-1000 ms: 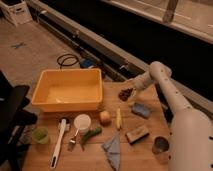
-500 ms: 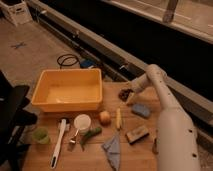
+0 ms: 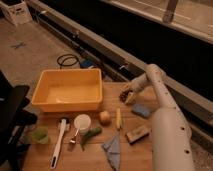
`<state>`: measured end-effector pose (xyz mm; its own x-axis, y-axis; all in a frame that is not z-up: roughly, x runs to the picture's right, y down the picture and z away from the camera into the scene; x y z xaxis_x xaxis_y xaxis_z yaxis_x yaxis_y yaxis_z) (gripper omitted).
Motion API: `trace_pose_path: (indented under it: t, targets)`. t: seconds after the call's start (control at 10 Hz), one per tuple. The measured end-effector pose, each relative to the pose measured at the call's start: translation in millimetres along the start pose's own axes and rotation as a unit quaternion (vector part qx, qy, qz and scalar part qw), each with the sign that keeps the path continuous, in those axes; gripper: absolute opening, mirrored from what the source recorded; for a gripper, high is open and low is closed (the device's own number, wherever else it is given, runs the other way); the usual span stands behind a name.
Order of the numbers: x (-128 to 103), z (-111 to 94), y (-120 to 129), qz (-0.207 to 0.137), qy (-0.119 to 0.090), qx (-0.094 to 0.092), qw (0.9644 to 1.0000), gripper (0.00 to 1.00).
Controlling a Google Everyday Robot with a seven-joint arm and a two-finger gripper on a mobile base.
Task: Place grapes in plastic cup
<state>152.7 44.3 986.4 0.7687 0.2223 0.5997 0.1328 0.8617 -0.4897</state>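
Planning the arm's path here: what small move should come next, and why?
Likely secure the small dark purple-red grape bunch before travelling: the gripper sits right at it near the far right edge of the wooden table, whether it holds it is unclear, and the translucent light-green plastic cup stands apart at the front left.

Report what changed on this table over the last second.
The arm swung its thick lower part further in on the right, covering more of the table there. The gripper stayed at the grapes by the far edge, and the grapes have not visibly moved. The plastic cup, yellow bin and white cup are unchanged.
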Motion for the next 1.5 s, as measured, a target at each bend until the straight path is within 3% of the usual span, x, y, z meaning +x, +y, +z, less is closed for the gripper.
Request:
trace_pose_path:
  t: [0.2, 0.3, 0.9, 1.1, 1.3, 1.5]
  targets:
    - [0.3, -2.0, 0.3, 0.0, 0.0, 0.0, 1.0, 0.02]
    - [0.3, -2.7, 0.5, 0.0, 0.001, -0.001, 1.0, 0.0]
    - [-1.5, -3.1, 0.6, -0.003, 0.002, 0.0, 1.0, 0.0]
    - [-10.3, -15.8, 8.2, -0.009, 0.013, 0.023, 0.9996, 0.0]
    - [-39.6, -45.3, 20.0, -0.013, 0.028, 0.047, 0.9984, 0.0]
    - [-58.3, -60.6, 29.4, -0.017, 0.038, 0.058, 0.9974, 0.0]
